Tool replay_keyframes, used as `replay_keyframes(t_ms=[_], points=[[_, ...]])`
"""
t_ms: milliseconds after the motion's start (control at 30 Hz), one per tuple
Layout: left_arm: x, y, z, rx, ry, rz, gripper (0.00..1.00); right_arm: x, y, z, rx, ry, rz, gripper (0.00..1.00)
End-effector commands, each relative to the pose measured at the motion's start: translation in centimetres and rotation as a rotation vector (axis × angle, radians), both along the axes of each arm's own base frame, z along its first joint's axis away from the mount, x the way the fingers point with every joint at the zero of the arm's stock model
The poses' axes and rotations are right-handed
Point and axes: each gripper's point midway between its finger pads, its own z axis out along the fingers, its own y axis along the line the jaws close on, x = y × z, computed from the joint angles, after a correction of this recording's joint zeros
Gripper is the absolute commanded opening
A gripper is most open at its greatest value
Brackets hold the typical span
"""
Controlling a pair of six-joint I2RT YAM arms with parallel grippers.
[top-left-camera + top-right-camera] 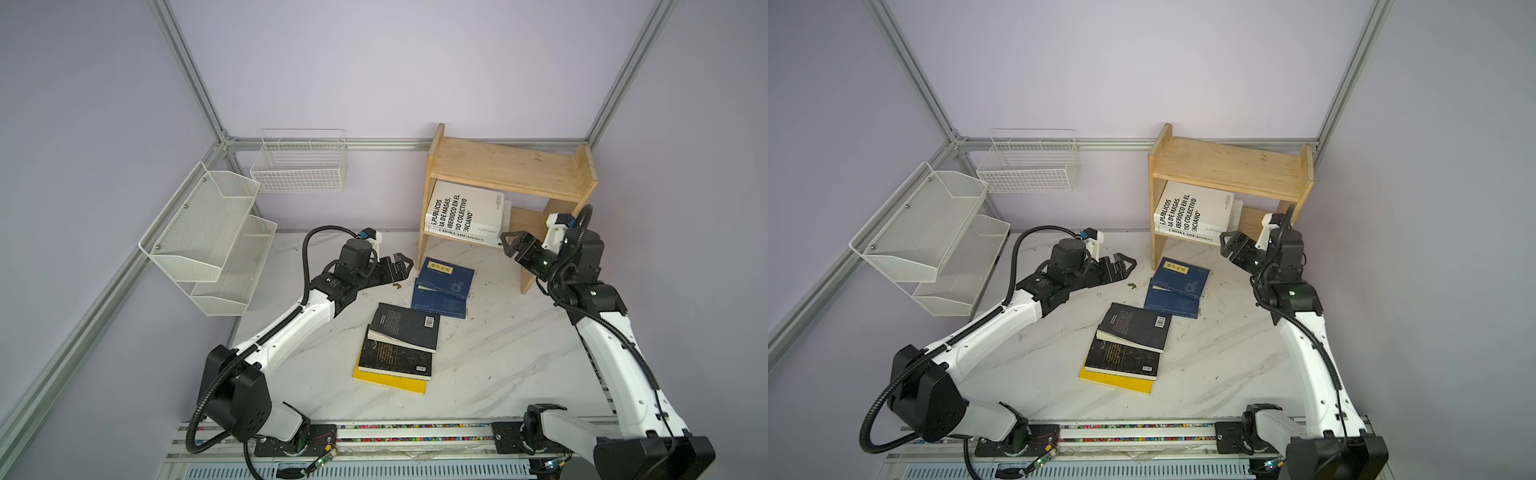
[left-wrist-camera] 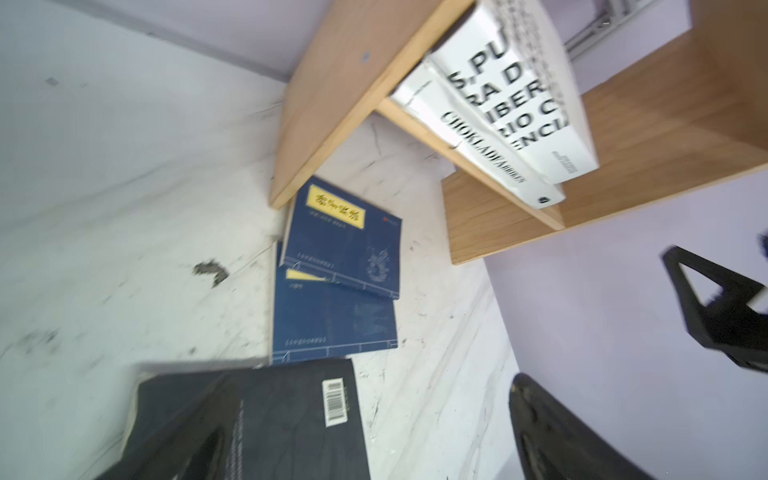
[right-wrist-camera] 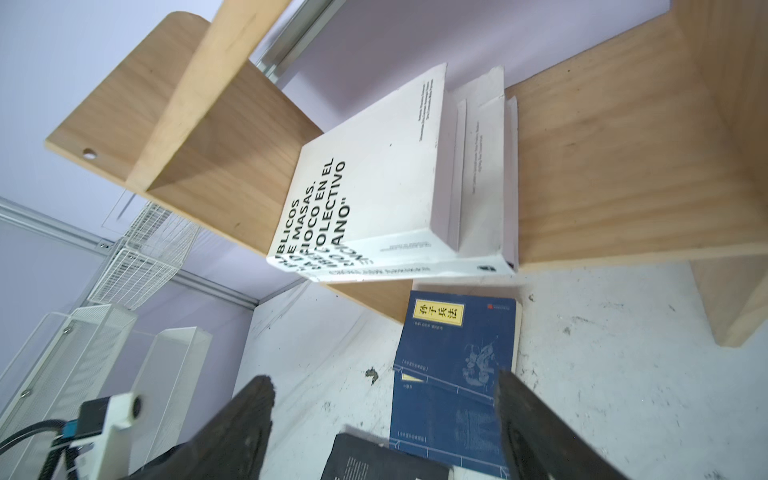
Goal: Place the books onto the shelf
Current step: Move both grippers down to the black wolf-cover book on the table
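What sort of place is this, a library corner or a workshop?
Most likely a robotics test booth: two arms mounted on a rail beside a marble-look table, plain lilac walls framed in aluminium bars, and a small wooden shelf with books as props.

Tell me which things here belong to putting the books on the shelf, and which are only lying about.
Job: wooden shelf; white books, already on its lower tier; navy books, black books, yellow book, on the table.
Lying about: white mesh rack; white wire basket; small dark scrap.
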Motion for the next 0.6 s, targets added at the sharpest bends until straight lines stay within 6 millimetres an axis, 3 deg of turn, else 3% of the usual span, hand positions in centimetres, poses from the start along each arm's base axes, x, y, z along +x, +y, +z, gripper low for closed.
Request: replay_keyframes(t_ms=[0,133,267,433,567], points=[[-2.3,4.0,-4.5,0.059,0.136,0.156,1.0,-2.4,1.3,-4.9,0.019,0.119,0.074,0.85],[-4.6,5.1,-8.8,0.068,0.25,0.179,1.0,-4.1,3.0,-10.1,0.072,0.242,0.153,0.84],[-5.1,4.9,-12.4,0.054,0.312,0.184,1.0,-5.5,6.2,-14.5,0.209,0.326,0.297,0.87],[-4.0,4.0,-14.7,0.076,0.353,0.171,1.0,-6.4,9.2,-19.9,0.351,0.433,0.382,0.87],[-3.4,3.3,-15.2,0.078,0.355,0.154,1.0,-6.9,10.9,-22.9,0.379,0.501,0.409,0.87]])
